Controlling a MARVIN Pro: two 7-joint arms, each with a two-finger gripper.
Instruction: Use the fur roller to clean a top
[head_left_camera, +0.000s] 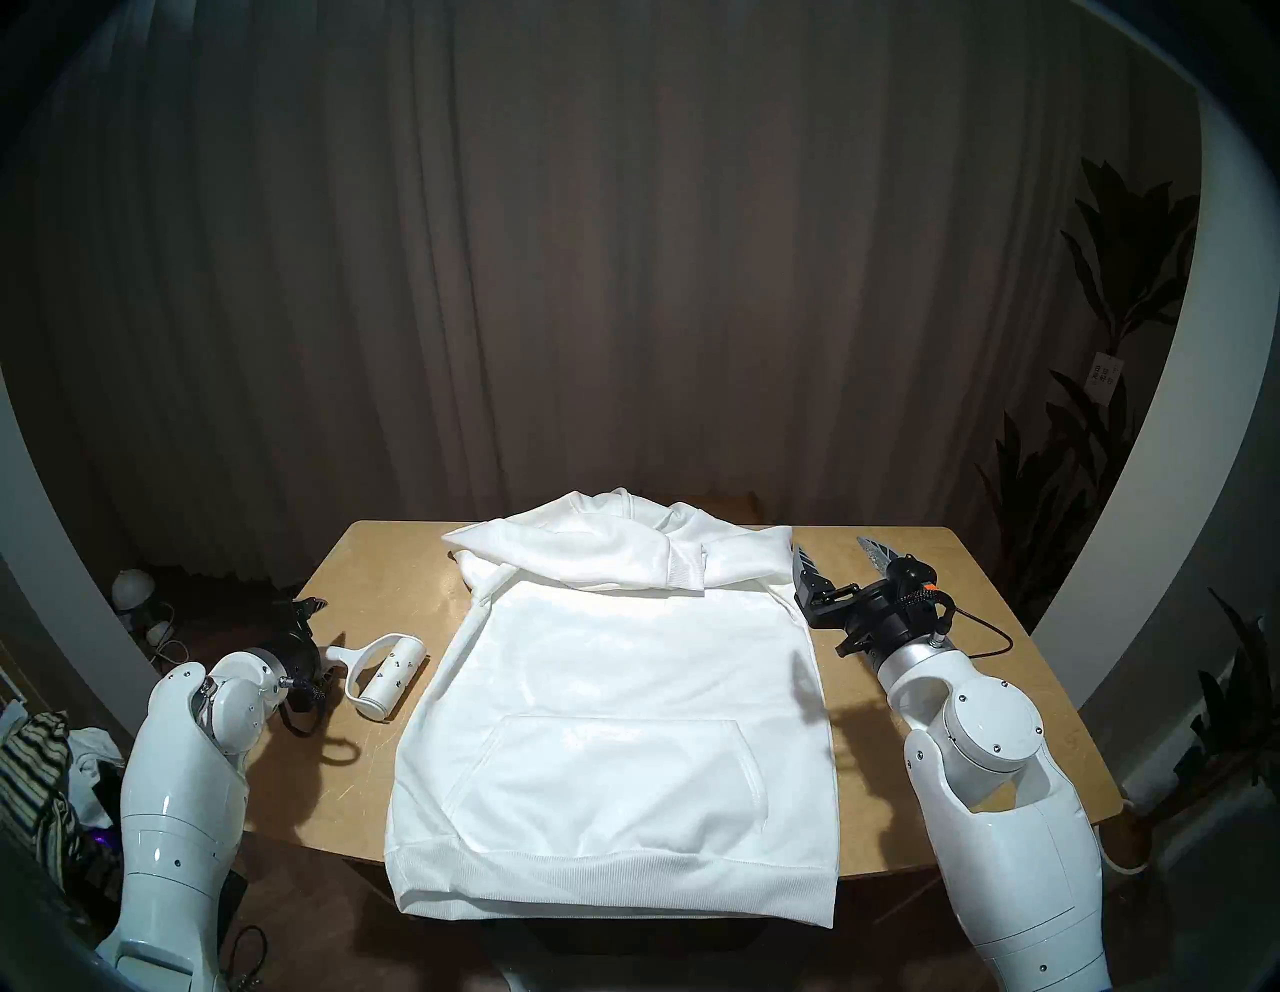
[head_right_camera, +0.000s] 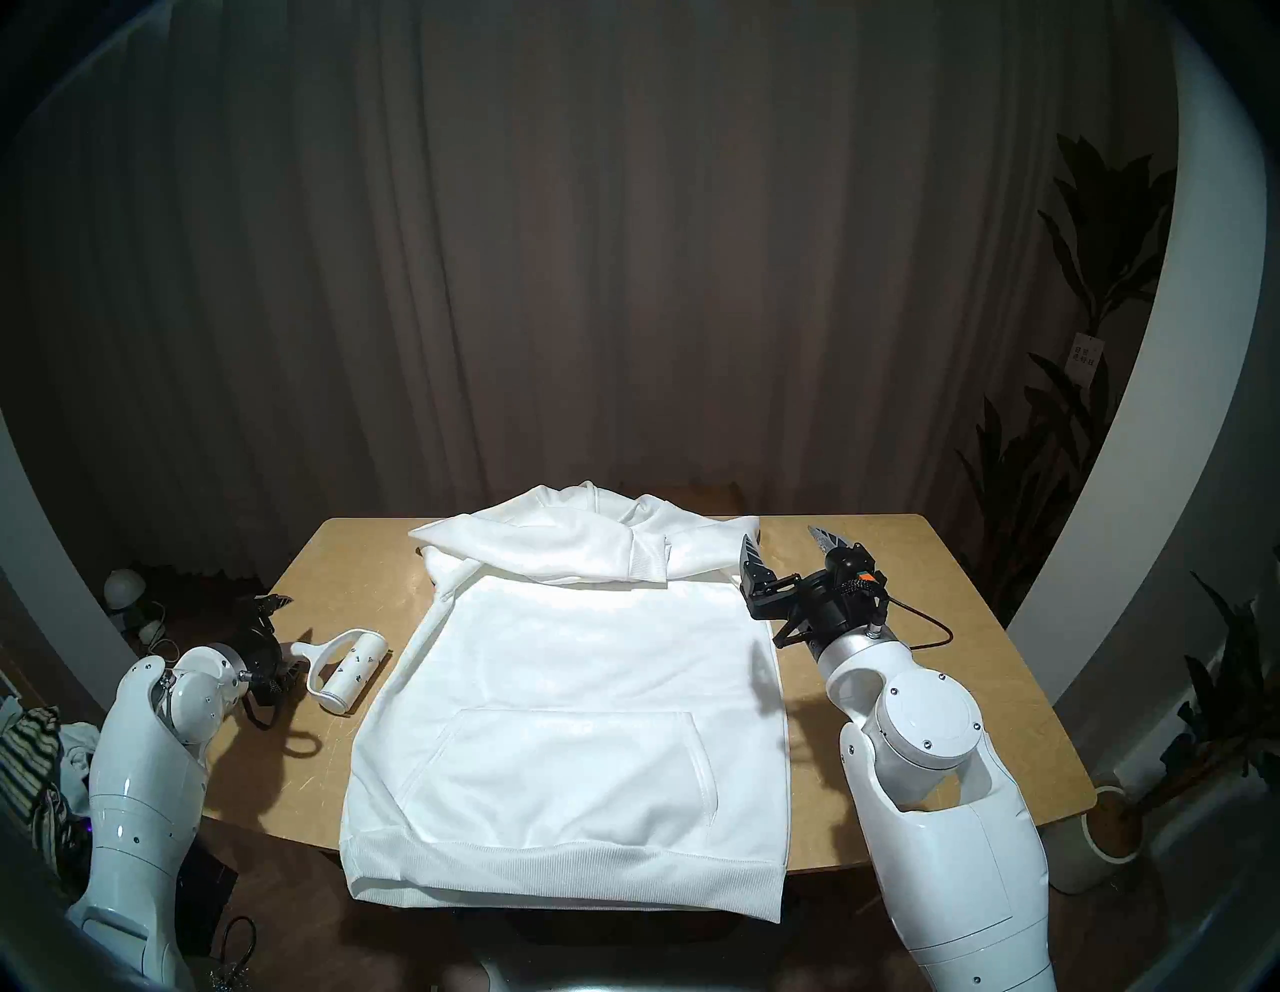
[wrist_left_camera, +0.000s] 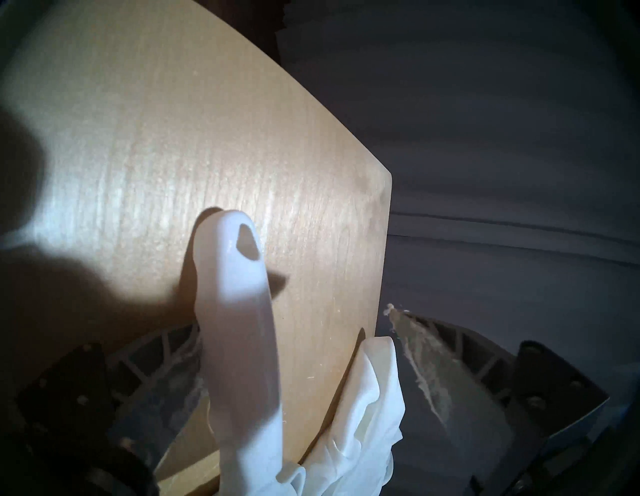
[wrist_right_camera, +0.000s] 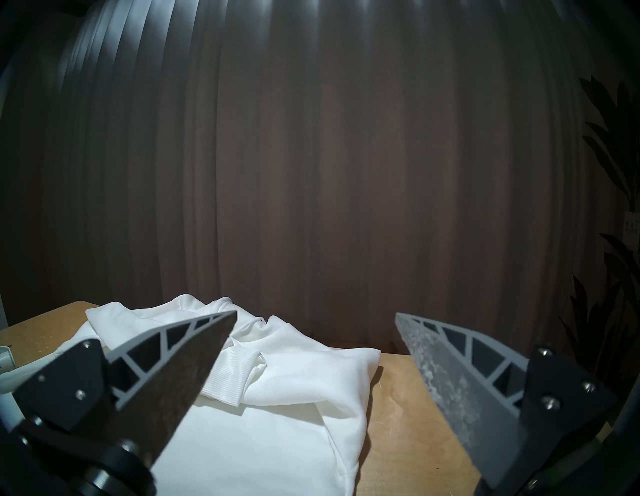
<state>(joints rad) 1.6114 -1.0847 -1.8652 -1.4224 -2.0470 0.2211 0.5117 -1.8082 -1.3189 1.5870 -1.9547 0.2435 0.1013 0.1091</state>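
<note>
The top, a white hooded sweatshirt (head_left_camera: 609, 693), lies flat on the wooden table (head_left_camera: 388, 589), pocket up, with its sleeves folded across the chest. The fur roller (head_left_camera: 391, 673) lies on the table just left of the sweatshirt, its curved handle pointing at my left gripper (head_left_camera: 317, 644). In the left wrist view the white handle (wrist_left_camera: 239, 329) runs between the spread fingers, close to one and well apart from the other, so the left gripper (wrist_left_camera: 294, 315) is open. My right gripper (head_left_camera: 831, 547) hovers open and empty beside the sweatshirt's right shoulder (wrist_right_camera: 311, 374).
The crumpled white cloth by the table edge in the left wrist view is part of the sweatshirt. A striped cloth pile (head_left_camera: 34, 762) sits low at the far left. A small lamp (head_left_camera: 131, 589) stands on the floor, potted plants (head_right_camera: 1115, 824) at the right, and a dark curtain behind.
</note>
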